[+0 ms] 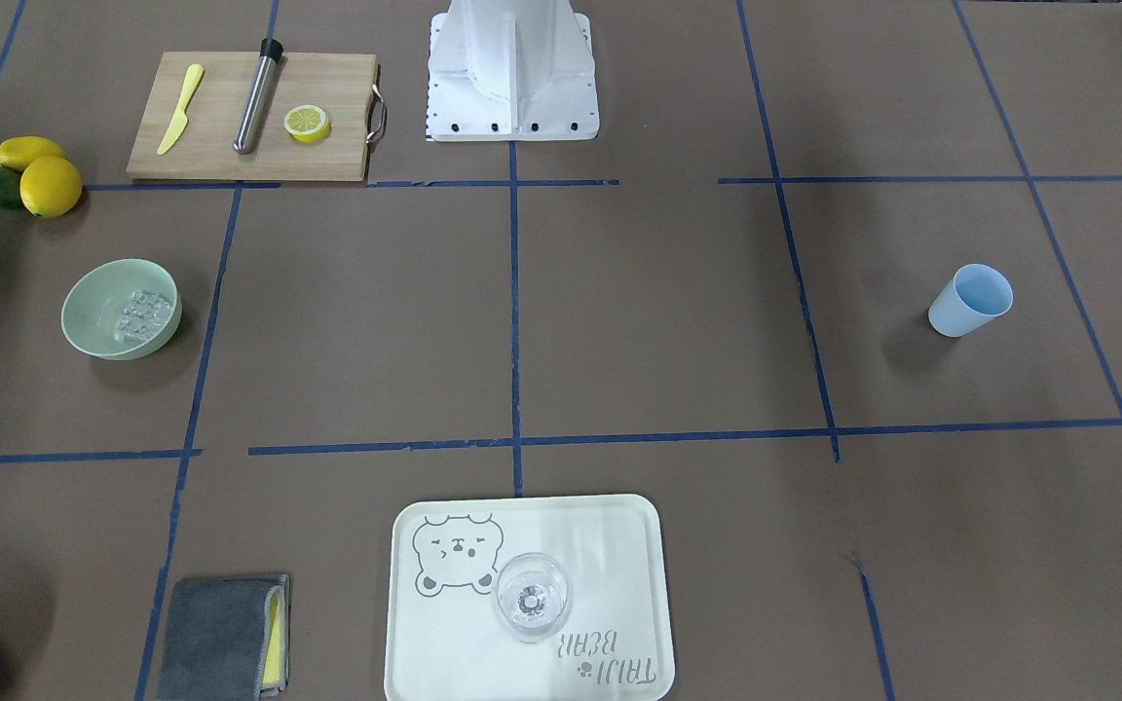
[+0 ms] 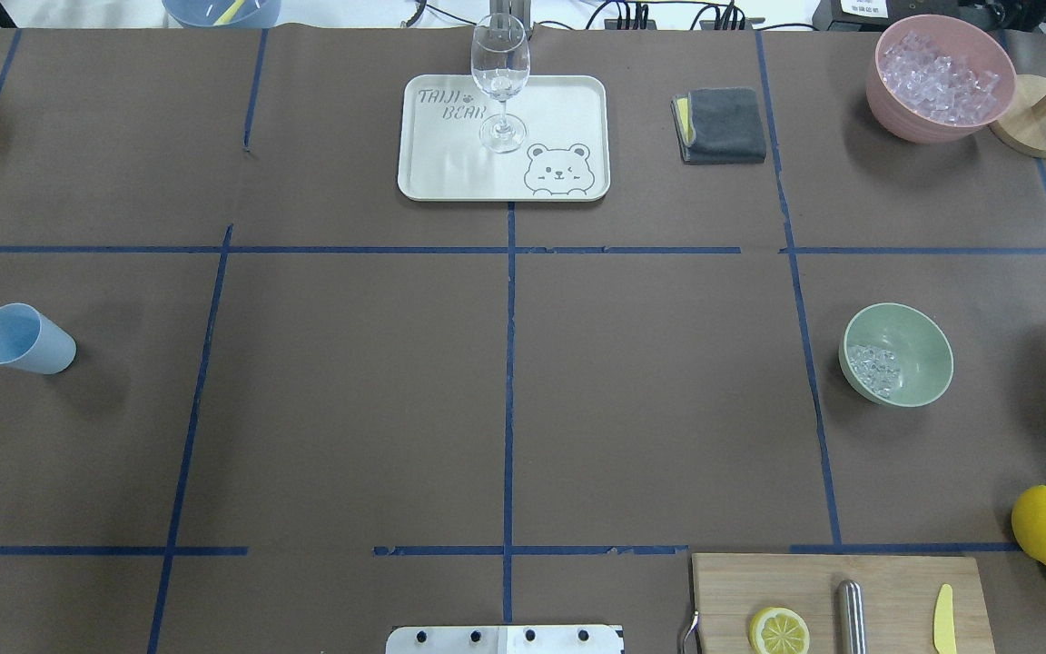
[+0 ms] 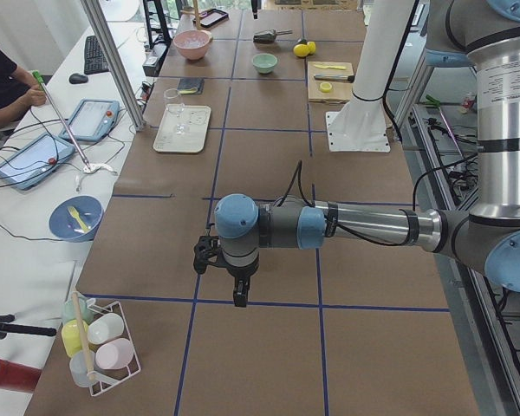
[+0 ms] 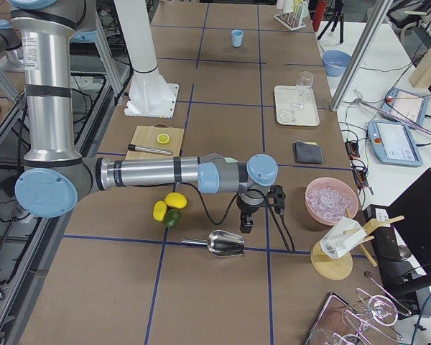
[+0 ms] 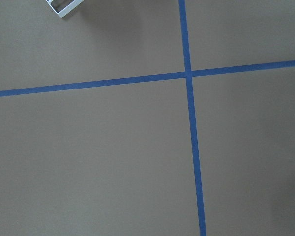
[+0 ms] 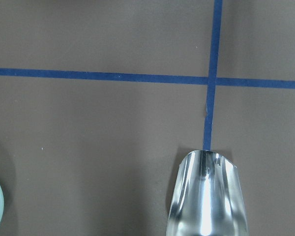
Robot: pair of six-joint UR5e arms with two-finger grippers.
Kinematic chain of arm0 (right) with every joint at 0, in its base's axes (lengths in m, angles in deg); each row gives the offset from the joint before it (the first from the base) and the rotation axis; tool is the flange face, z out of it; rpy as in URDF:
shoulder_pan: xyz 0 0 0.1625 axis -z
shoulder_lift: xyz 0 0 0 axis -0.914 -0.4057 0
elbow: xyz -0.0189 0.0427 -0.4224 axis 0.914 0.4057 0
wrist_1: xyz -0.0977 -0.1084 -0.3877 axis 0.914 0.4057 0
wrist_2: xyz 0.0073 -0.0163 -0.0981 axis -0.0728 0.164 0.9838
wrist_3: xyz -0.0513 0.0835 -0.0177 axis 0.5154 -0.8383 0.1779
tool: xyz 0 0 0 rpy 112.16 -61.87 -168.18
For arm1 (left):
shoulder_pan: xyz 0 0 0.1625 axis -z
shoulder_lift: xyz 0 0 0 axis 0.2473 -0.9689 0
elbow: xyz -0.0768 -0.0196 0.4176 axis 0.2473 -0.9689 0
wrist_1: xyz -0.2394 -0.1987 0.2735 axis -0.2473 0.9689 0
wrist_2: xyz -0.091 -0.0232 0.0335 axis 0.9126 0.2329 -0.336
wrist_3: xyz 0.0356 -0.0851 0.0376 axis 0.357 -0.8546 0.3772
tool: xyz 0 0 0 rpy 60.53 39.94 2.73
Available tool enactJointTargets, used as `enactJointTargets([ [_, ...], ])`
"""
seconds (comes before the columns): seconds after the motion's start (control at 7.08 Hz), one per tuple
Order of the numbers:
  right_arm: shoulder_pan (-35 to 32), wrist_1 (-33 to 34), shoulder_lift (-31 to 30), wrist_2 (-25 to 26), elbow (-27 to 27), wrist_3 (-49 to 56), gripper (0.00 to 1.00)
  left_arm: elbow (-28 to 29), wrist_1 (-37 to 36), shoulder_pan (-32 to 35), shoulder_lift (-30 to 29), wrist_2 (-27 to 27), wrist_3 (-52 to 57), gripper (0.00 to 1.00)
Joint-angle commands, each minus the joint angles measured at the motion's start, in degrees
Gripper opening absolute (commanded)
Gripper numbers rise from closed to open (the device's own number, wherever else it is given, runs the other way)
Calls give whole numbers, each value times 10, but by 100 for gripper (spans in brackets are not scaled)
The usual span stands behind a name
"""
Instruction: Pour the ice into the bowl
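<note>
The mint-green bowl [image 1: 98, 336] stands on the table with a small heap of clear ice [image 1: 144, 316] inside. It shows in the overhead view [image 2: 918, 341] with the ice [image 2: 875, 368] too. The light blue cup [image 1: 970, 300] stands alone on the opposite side, also seen from overhead [image 2: 24, 339]. My left gripper [image 3: 239, 295] hangs over bare table near the table's end, away from the cup. My right gripper [image 4: 246, 223] hangs above a metal scoop [image 4: 223, 244], past the bowl. I cannot tell whether either gripper is open or shut.
A pink bowl [image 2: 939, 77] full of ice stands at the far right. A tray [image 2: 450, 177] holds a wine glass [image 2: 499, 77], with a folded grey cloth [image 2: 721, 124] beside it. A cutting board [image 1: 220, 146] carries a knife, a muddler and a lemon half; lemons [image 1: 50, 185] lie nearby.
</note>
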Motion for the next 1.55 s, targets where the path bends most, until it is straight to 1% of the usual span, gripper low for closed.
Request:
enactJointTargets([
  [0.0,0,-2,-10,-9,-11,0,100,3,22,-16,0,1,0,100],
  [0.28,0,-11,-11,-9,-11,-3,100,-1,23,-16,0,1,0,100],
  [0.42,0,-17,-13,-9,-15,-3,100,-1,23,-16,0,16,0,100],
  [0.57,0,-17,-20,-3,-32,0,100,-1,23,-16,0,16,0,100],
  [0.85,-2,-18,-29,-2,-36,3,100,0,24,-16,0,16,0,100],
  [0.99,-14,-18,-28,7,-35,6,100,2,30,-16,0,16,0,100],
  [1.41,-23,-17,-25,10,-35,7,100,-3,27,-16,-19,16,-3,100],
])
